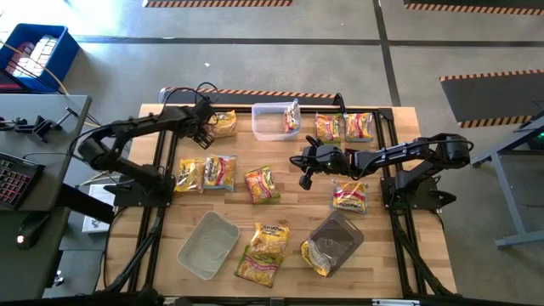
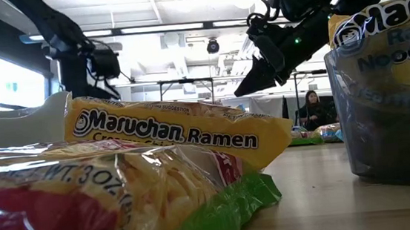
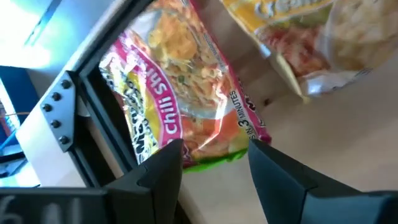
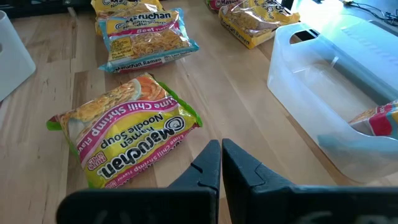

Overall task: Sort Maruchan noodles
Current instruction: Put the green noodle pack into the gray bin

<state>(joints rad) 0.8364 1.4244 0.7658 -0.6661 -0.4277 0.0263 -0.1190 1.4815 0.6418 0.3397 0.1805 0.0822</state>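
Observation:
Maruchan noodle packets lie flat across the wooden table. My left gripper hovers open at the far left, above a pink-and-green chili packet that lies beside the black frame rail; this packet has a yellow packet next to it. My right gripper hangs shut over mid-table and touches nothing. A lime chili shrimp packet lies ahead of its fingers. Beside it stands a clear tub with one pink packet leaning inside.
An empty pale tub and a dark tub holding a packet stand near the front edge. More packets lie at the far right, mid-right and near front. Black frame rails run along both table sides.

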